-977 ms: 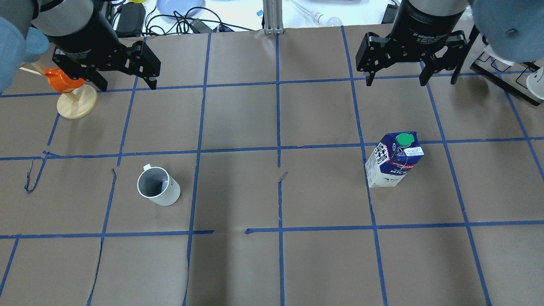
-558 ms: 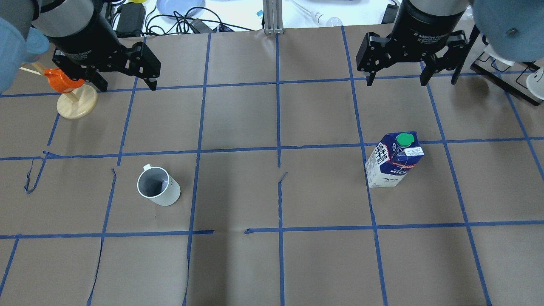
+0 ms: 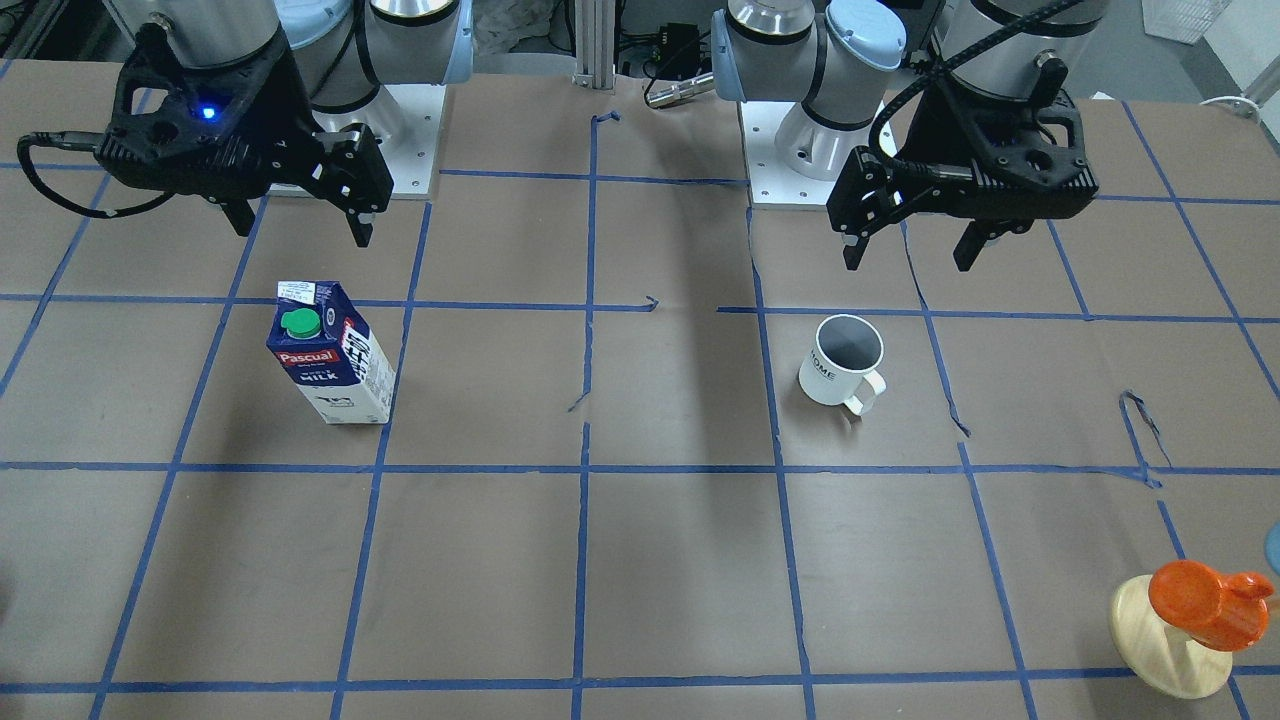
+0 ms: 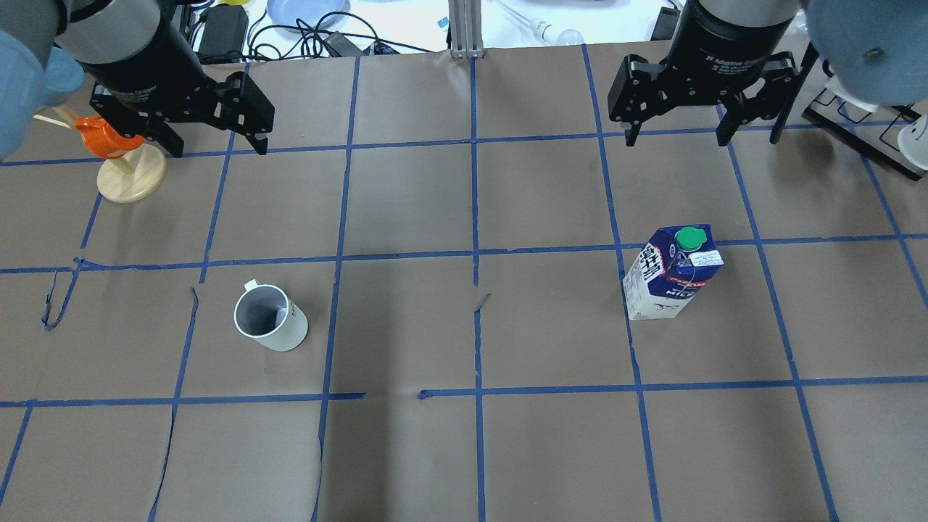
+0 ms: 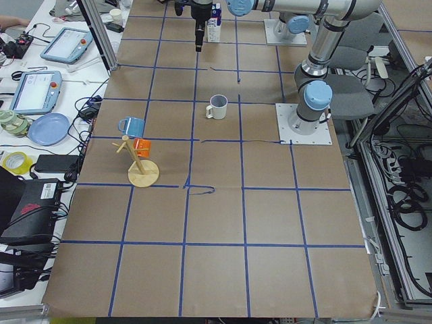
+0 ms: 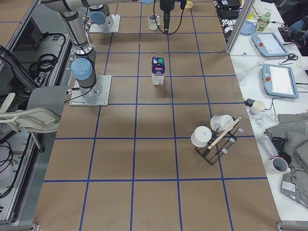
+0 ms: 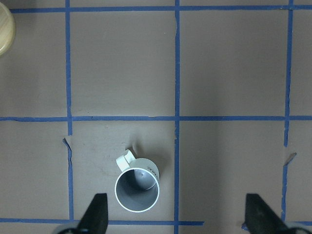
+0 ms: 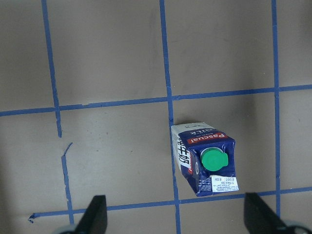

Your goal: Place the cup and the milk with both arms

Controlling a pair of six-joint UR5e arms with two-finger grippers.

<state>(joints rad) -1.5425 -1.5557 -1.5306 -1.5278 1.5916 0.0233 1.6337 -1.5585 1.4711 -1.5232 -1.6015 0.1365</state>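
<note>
Robotics lab — blue-taped grid table (image 4: 406, 203), teach pendants (image 5: 66, 45), cable bundles (image 5: 405, 199), bolted-down left arm (image 5: 316, 94)

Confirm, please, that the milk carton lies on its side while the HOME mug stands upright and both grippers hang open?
No: the Pascual milk carton stands upright, as the front-facing view shows; the HOME mug is upright, and the left gripper and right gripper are open.

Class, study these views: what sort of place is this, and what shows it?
Probably a robotics lab: a left arm and right arm mounted on a table gridded with blue tape, control tablets alongside.
</note>
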